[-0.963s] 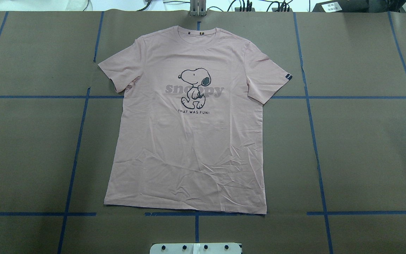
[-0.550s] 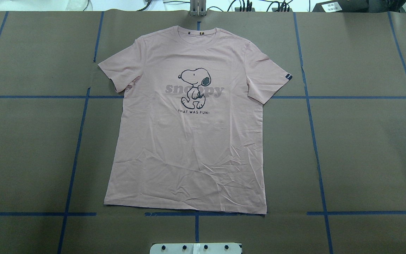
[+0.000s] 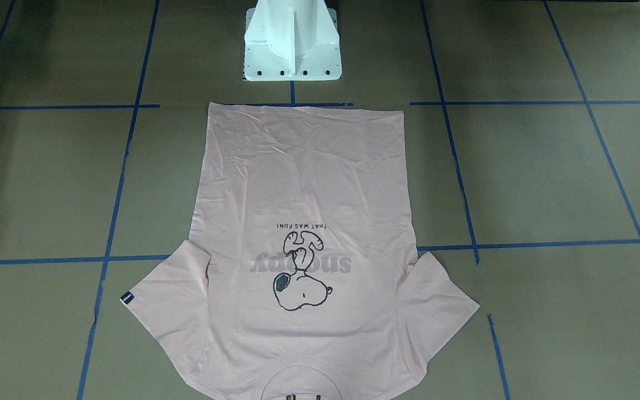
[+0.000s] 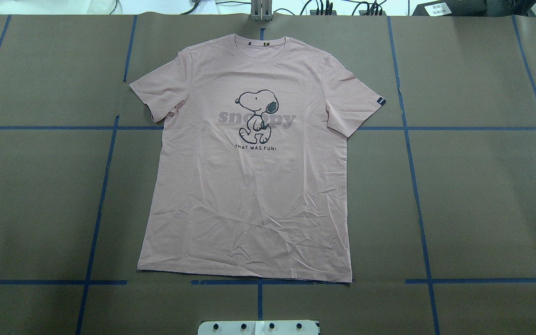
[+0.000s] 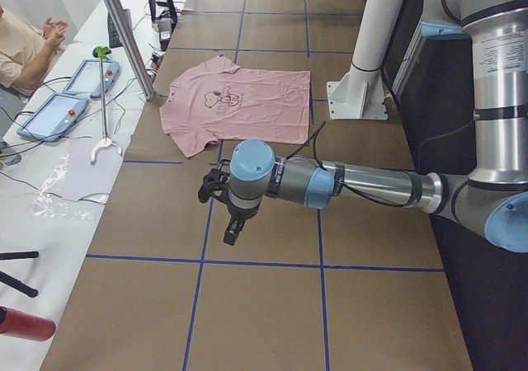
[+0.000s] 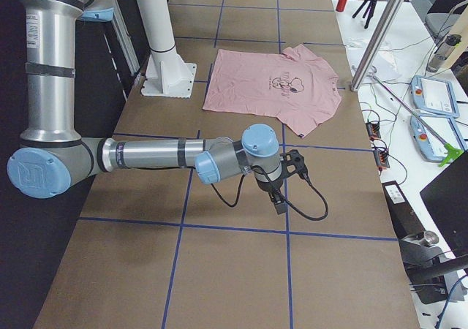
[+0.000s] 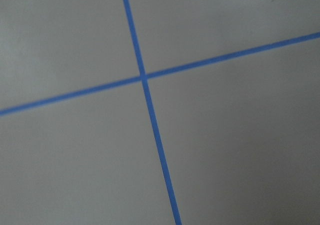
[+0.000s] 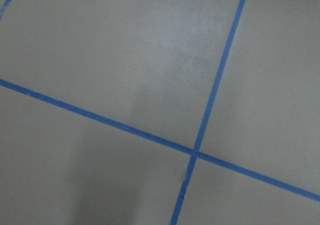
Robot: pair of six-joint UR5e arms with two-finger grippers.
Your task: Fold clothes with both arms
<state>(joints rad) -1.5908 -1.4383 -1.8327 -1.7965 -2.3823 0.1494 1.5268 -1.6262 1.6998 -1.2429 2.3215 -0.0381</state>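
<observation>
The pale pink T-shirt (image 4: 249, 186) lies flat and spread out on the brown table, print side up, collar at the far edge and hem toward the robot's base. It also shows in the front-facing view (image 3: 303, 183) and both side views (image 5: 239, 99) (image 6: 274, 84). Its dark sleeve tag (image 4: 380, 101) is on the right sleeve. My left gripper (image 5: 210, 188) hovers over bare table well left of the shirt. My right gripper (image 6: 298, 167) hovers over bare table well right of it. I cannot tell whether either is open or shut. Both wrist views show only table and tape.
The white pedestal base (image 3: 292, 44) stands just behind the shirt's hem. Blue tape lines (image 4: 100, 204) grid the table. On the operators' side stand a metal post (image 5: 124, 33), tablets (image 5: 49, 115) and cables; a person (image 5: 25, 41) sits there.
</observation>
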